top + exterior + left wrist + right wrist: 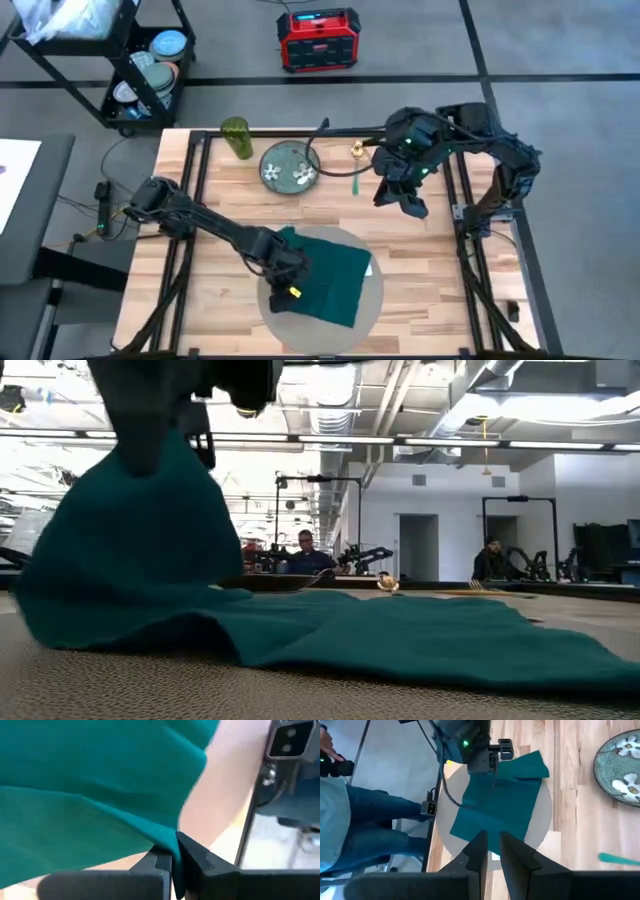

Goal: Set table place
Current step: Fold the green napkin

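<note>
A teal cloth [325, 275] lies on the round grey-beige placemat [372, 300] at the near middle of the wooden table [420, 270]. My left gripper [288, 285] is shut on the cloth's near-left part. In the low view that part rises in a hump [130, 530] while the rest of the cloth [420, 635] lies flat on the placemat [300, 695]. My right gripper [408, 205] hovers at the far right beside a green utensil [353, 185]. Its fingers [493, 850] stand a narrow gap apart with nothing between them. My left gripper pinches a corner of the teal cloth [167, 842] between its two fingers, coming from above. One layer or several, I cannot tell. The pinched part is raised off the placemat and drapes slack from the fingers, and the rest of the cloth lies on the placemat.
A green floral plate [290, 165], a green cup [237, 137] and a small gold object [356, 152] stand along the far edge. A black cart [140, 60] and a red box [318, 40] stand beyond the table. A person's legs [370, 820] show beside it.
</note>
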`<state>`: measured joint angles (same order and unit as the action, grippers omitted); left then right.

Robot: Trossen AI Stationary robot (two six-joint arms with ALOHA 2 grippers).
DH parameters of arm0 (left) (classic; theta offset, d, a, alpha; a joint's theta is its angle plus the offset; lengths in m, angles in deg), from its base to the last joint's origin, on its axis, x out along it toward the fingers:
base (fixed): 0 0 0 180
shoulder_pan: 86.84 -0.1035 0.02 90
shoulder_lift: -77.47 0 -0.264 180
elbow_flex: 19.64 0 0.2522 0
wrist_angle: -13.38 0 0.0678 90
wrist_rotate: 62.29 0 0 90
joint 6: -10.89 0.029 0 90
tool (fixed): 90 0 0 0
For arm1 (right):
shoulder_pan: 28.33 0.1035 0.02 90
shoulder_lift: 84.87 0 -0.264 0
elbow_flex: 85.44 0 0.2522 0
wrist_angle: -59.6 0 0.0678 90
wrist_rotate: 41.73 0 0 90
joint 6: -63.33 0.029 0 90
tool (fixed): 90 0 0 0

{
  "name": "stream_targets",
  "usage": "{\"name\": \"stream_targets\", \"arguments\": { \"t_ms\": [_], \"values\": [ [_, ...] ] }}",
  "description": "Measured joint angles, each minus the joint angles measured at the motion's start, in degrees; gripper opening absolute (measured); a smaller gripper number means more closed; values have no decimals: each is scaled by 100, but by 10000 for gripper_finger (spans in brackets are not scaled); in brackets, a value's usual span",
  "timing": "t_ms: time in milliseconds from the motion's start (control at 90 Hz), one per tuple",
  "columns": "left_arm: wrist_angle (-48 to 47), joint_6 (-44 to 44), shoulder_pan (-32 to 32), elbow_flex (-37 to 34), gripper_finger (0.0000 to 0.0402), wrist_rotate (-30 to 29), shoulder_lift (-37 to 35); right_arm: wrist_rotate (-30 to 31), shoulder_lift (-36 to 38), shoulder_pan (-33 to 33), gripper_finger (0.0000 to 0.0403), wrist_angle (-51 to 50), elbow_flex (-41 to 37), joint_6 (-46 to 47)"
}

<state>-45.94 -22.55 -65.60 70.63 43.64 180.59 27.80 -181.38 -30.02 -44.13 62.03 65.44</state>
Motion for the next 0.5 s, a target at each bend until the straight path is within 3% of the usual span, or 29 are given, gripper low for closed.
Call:
{"name": "stream_targets", "arguments": {
  "t_ms": [200,500],
  "values": [
    [-608,667,15,378,0,-49,387,161,-24,160,37,-3,-2,184],
    [-1055,1786,5,580,0,-121,491,1200,-33,684,37,-3,-2,1300]
  ]
}}
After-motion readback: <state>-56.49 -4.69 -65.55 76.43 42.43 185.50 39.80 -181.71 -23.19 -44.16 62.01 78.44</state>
